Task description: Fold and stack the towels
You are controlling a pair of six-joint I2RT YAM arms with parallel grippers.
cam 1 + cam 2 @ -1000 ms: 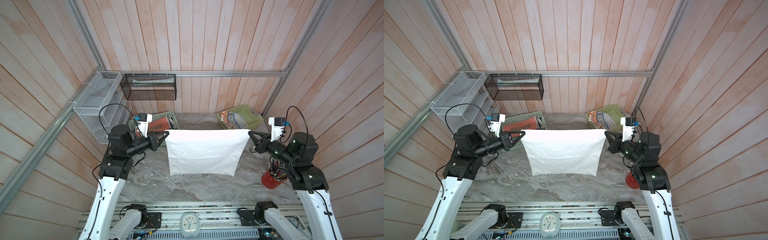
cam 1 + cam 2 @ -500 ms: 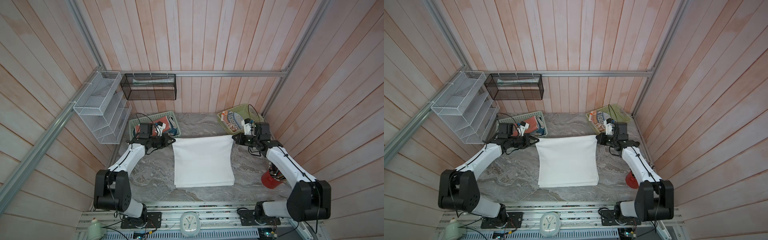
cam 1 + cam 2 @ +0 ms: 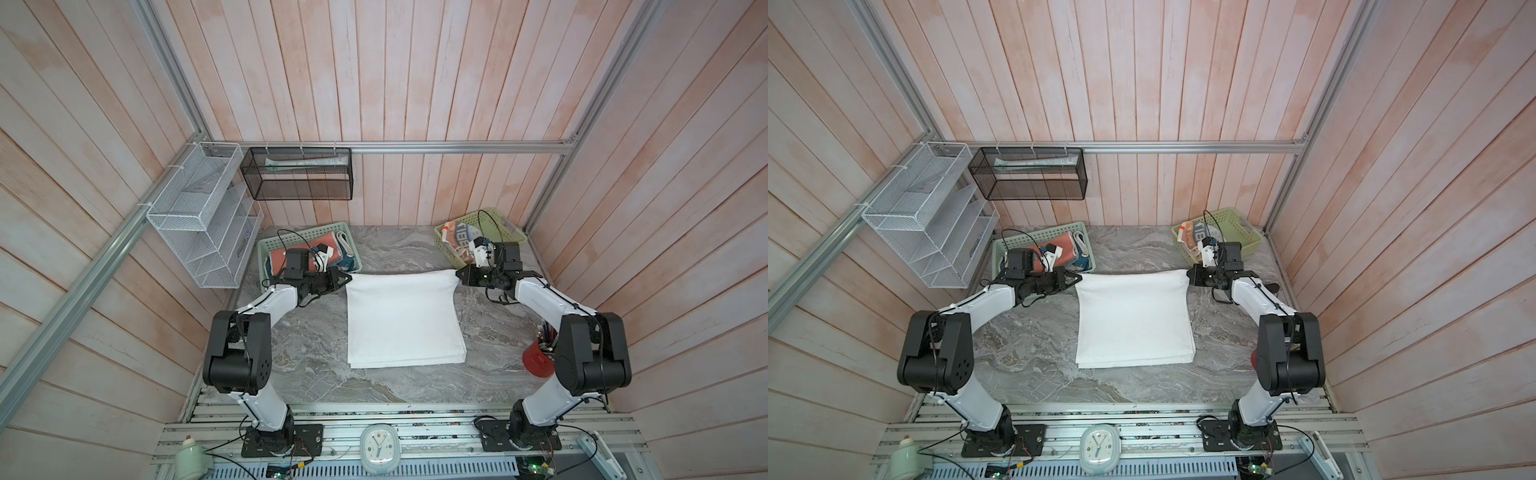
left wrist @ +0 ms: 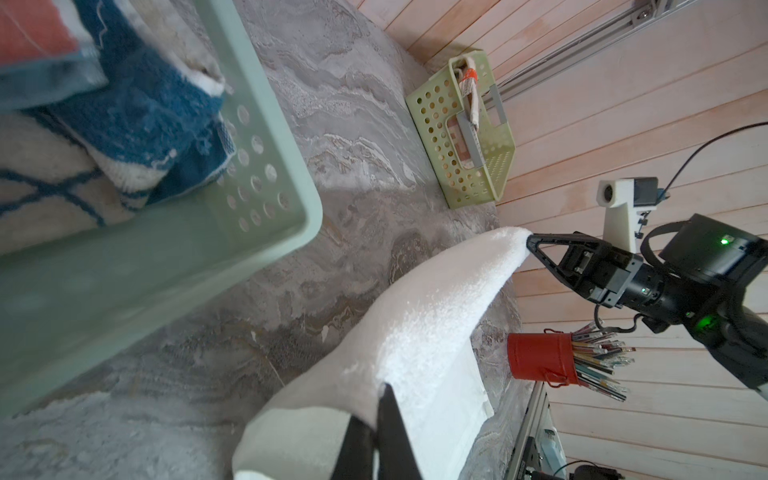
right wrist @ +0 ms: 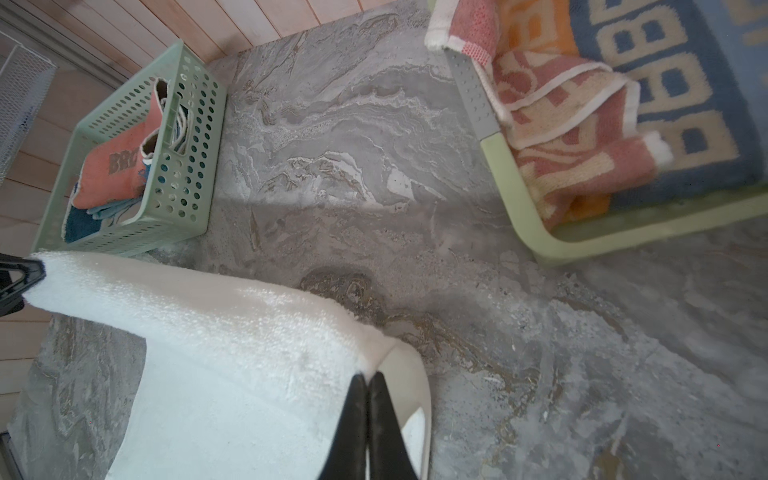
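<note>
White towel (image 3: 403, 316), centre: plain, no print. Table (image 3: 309, 349): grey marble with brown and white veins. Mint-green basket (image 3: 263, 262) at 10 o'clock: dotted with round holes. In it are a coral towel (image 5: 118, 170) with grey letters and a navy-and-cream towel (image 4: 137, 112). Yellow-green basket (image 3: 503, 226) at 1 o'clock: same hole pattern. It holds a striped towel (image 5: 673, 83) in blue, orange and pink bands with cream letters. Cup (image 3: 538, 365) at 4 o'clock: red.

The folded towel (image 3: 403, 320) lies in the middle of the counter (image 3: 316, 386). Behind it stand 2 baskets (towels (image 5: 116, 174) inside both): the left basket (image 3: 305, 230) and the right basket (image 3: 505, 224).
</note>
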